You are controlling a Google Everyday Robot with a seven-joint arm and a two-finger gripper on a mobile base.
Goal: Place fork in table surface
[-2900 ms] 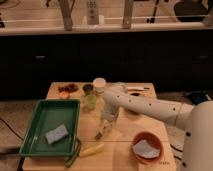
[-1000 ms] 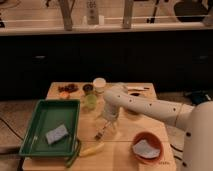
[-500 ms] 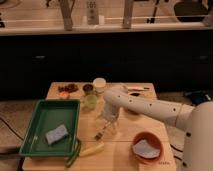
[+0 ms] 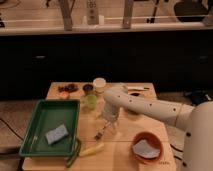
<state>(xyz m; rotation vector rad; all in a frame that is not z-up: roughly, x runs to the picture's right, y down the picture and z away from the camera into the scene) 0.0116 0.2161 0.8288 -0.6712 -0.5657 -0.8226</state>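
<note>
One green tray (image 4: 50,114) is occupying the left side of the table surface (image 4: 119,154), and a grey-blue sponge (image 4: 56,134) is lying inside it, toward the near end. A green curved thing (image 4: 89,149) is lying just off the tray's near right corner, with a separate yellow thing beside it.

At the far edge, a cluster of dark items (image 4: 66,89), a small dark cup (image 4: 88,88) and a white cup (image 4: 99,84) are standing in a row. A green cup (image 4: 90,101) is standing just in front of them, beside the tray's far right corner.

The fork (image 4: 101,133) is sitting near the middle of the table, between the tray and the orange bowl. It is slanting down to the lower left from directly under the gripper (image 4: 108,124). It is resting on the wood.

The arm (image 4: 145,106) is reaching in from the robot's body at the right edge. It is running leftward above the table, bending at a rounded joint over the centre and turning the wrist straight down. The gripper is hanging low over the tabletop, just right of the green cup. The gripper is spread, not clamped on the fork.

A pale thin utensil (image 4: 136,89) is lying at the far edge behind the arm. An orange bowl (image 4: 150,134) is standing at the near right, holding a pale cloth (image 4: 145,148).
</note>
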